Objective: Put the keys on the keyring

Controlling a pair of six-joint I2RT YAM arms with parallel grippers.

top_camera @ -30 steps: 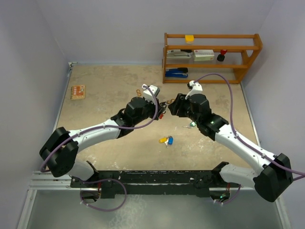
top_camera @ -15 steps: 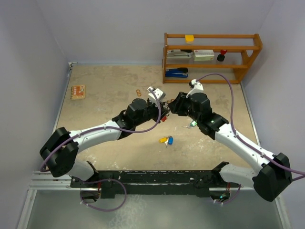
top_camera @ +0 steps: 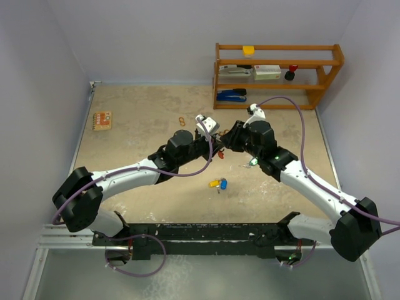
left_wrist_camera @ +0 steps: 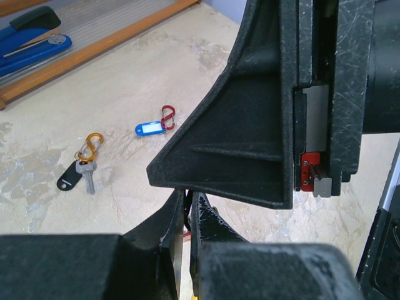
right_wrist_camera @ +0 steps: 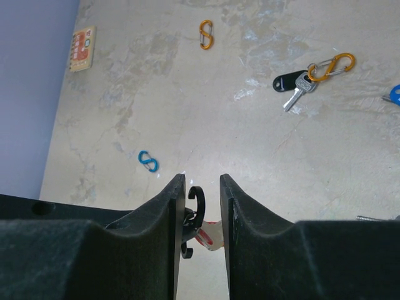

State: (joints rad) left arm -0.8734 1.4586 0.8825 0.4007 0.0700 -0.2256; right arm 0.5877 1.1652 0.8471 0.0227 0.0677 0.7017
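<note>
My left gripper (left_wrist_camera: 187, 197) is shut on a thin black S-shaped keyring clip (right_wrist_camera: 199, 201), held above the table centre. A red-and-white tagged key (right_wrist_camera: 211, 232) hangs from that clip. My right gripper (right_wrist_camera: 203, 184) faces the left one tip to tip, its jaws a little apart around the clip's upper hook. The hook touches only the left finger. In the top view the two grippers (top_camera: 214, 145) (top_camera: 225, 142) meet, with the red tag (top_camera: 220, 155) dangling below. Blue and yellow keys (top_camera: 219, 184) lie nearer the bases. A green key (top_camera: 252, 164) lies under the right arm.
A black-tagged key on an orange carabiner (right_wrist_camera: 309, 76) and a blue tag with a red carabiner (left_wrist_camera: 155, 125) lie on the table. Loose orange (right_wrist_camera: 206, 34) and blue (right_wrist_camera: 148, 160) clips lie nearby. A wooden shelf (top_camera: 278, 62) with a blue stapler (top_camera: 231, 95) stands at the back right; a card (top_camera: 102, 120) lies left.
The left gripper carried the clip right, up to the right gripper. The right jaws narrowed around the clip's hook.
</note>
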